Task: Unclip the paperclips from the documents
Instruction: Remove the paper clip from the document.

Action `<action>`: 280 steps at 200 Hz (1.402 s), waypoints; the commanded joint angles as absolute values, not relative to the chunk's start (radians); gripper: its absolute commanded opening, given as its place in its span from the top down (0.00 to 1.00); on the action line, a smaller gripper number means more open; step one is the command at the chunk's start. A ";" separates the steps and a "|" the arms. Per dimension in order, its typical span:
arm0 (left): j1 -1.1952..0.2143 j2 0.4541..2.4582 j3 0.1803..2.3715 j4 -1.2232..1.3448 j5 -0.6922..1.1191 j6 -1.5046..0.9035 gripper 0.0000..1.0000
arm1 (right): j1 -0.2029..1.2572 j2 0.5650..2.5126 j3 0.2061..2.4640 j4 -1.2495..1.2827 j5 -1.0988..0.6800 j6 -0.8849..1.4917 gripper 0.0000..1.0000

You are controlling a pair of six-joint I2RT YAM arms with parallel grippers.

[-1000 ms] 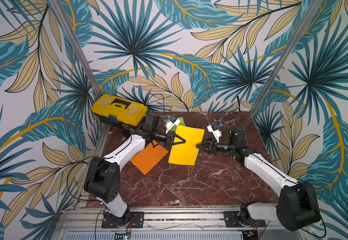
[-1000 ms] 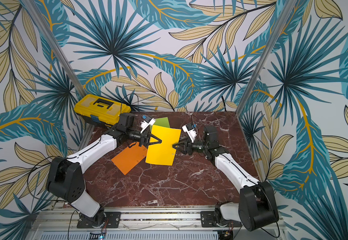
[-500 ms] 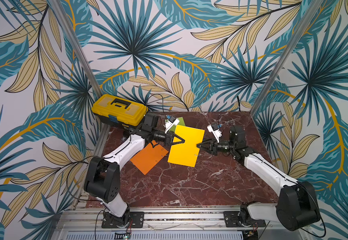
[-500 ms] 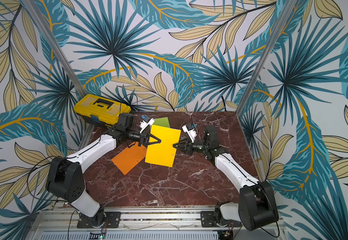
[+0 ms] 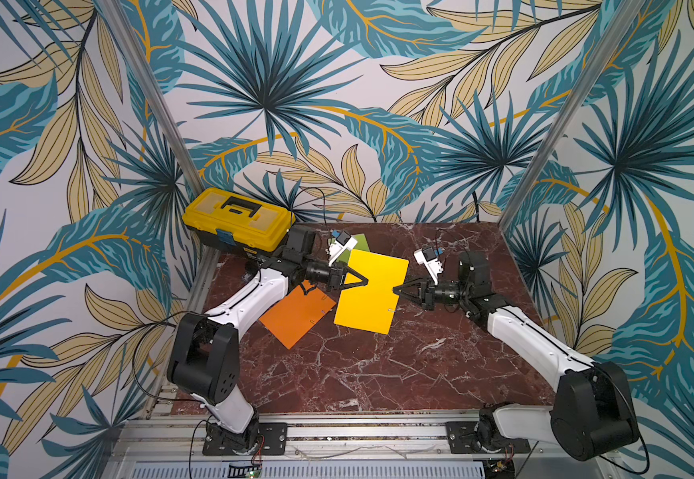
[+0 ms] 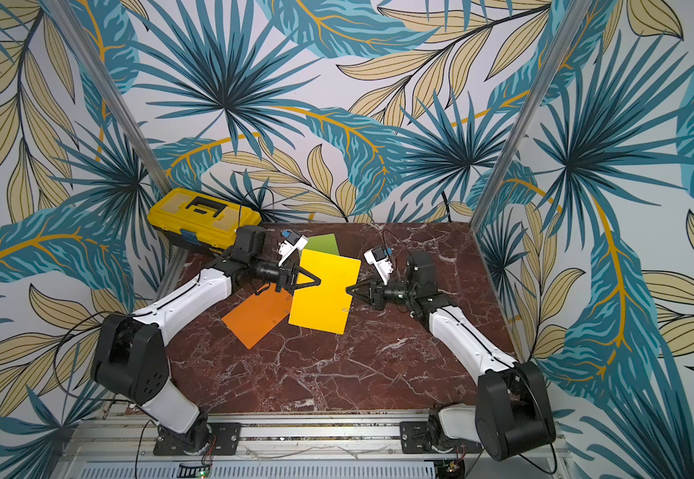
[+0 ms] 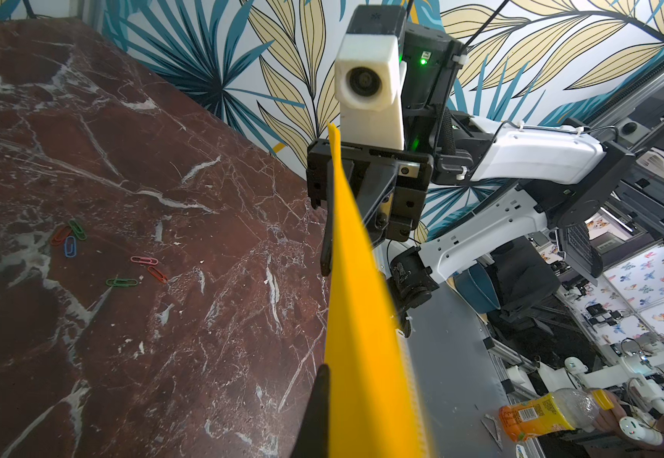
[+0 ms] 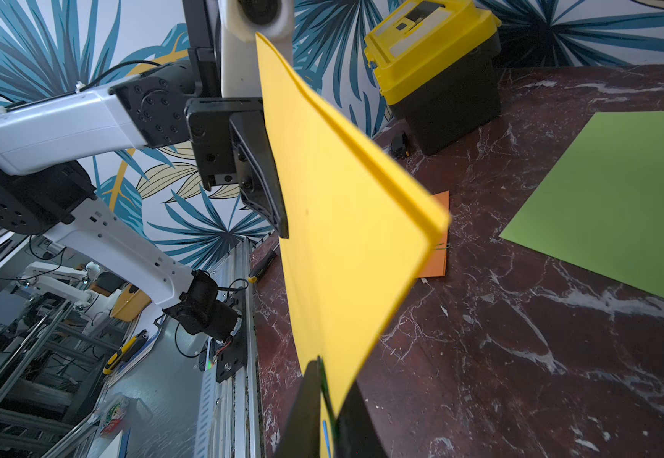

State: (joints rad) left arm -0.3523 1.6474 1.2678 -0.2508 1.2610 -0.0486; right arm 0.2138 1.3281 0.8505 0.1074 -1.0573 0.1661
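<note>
**Top views:** The yellow sheet (image 5: 372, 298) was a plain golden rectangle, no print, held up betw. the two arms above the marble table (image 5: 378, 373). L gripper (image 5: 364, 283) was pinched shut on the edge nearer the toolbox (image 5: 239, 220). R gripper (image 5: 397, 289) was closed on the opposite edge. One thin wire paperclip (image 5: 390, 309) sat on that same edge, toward the near corner. The orange sheet (image 5: 295, 317) lay flat, w/ one corner under the yellow. The green sheet (image 5: 360, 241) lay further back, mostly hidden. Both top views gave the same layout: yellow sheet (image 6: 324, 298), L gripper (image 6: 316, 283), R gripper (image 6: 349, 289), orange sheet (image 6: 256, 319), green sheet (image 6: 324, 242).

**Left wrist:** The yellow sheet (image 7: 362, 337) showed nearly edge-on, as a narrow gold band. One dark finger (image 7: 316, 412) of the L gripper pressed against it; the other was hidden behind the paper. R gripper (image 7: 336, 222) faced the cam, fingers shut on the far edge. Loose paperclips (image 7: 70, 238) lay on the table, apart from any sheet: a red, green and blue cluster, then a pink, a red and a green one nearby.

**Right wrist:** The yellow sheet (image 8: 342, 218) looked smooth and slightly bowed. Both fingers (image 8: 310, 408) of the R gripper were clamped on its near edge. L gripper (image 8: 278, 222) gripped the far edge. A wire paperclip (image 8: 443, 246) showed on the orange sheet. The green sheet (image 8: 620, 206) lay flat, and the orange sheet (image 8: 437, 238) peeked out behind the yellow.
</note>
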 commanded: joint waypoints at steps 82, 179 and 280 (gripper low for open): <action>-0.346 1.620 1.246 -0.236 1.255 -0.014 1.00 | 0.209 1.338 0.853 0.098 -1.079 0.157 1.00; -0.345 1.611 1.242 -0.247 1.253 0.000 1.00 | 0.199 1.335 0.864 0.068 -1.059 0.141 1.00; -0.344 1.608 1.244 -0.262 1.250 0.013 1.00 | 0.187 1.330 0.863 0.062 -1.052 0.140 1.00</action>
